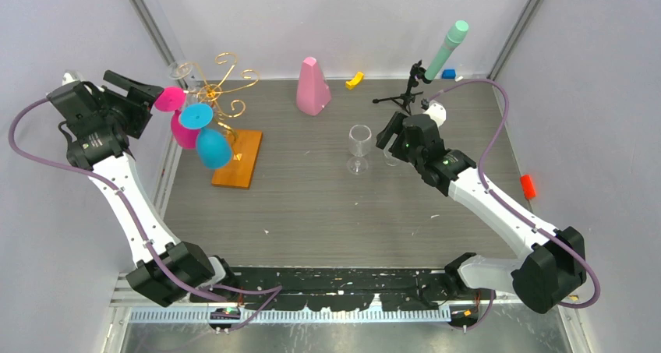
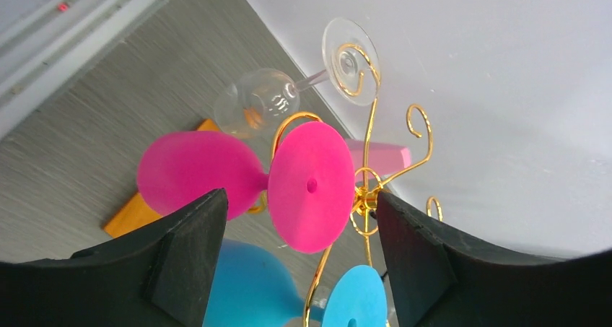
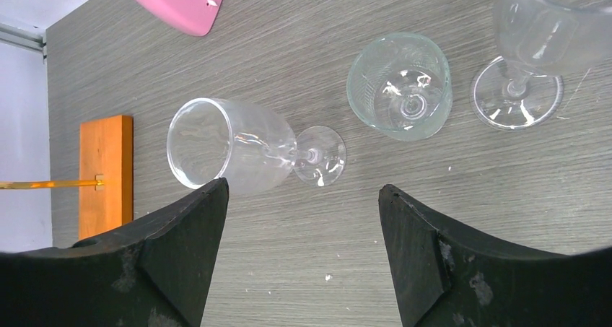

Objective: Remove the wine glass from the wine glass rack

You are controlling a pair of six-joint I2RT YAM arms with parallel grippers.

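Blue glass (image 1: 212, 148) and clear glass (image 2: 256, 99) beside pink glass (image 2: 191, 172) on wine glass rack (image 1: 242, 162)

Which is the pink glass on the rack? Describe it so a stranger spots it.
Go to the gold wire rack with spiral arms on an orange-brown wooden base, far left of the table. Three wine glasses hang from it by their feet. Pick the opaque magenta wine glass on its left side; its neighbours are a blue one and a clear one.

Left hand (image 2: 299, 204) raised at far left, jaws apart, right hand (image 3: 303, 193) low, jaws apart
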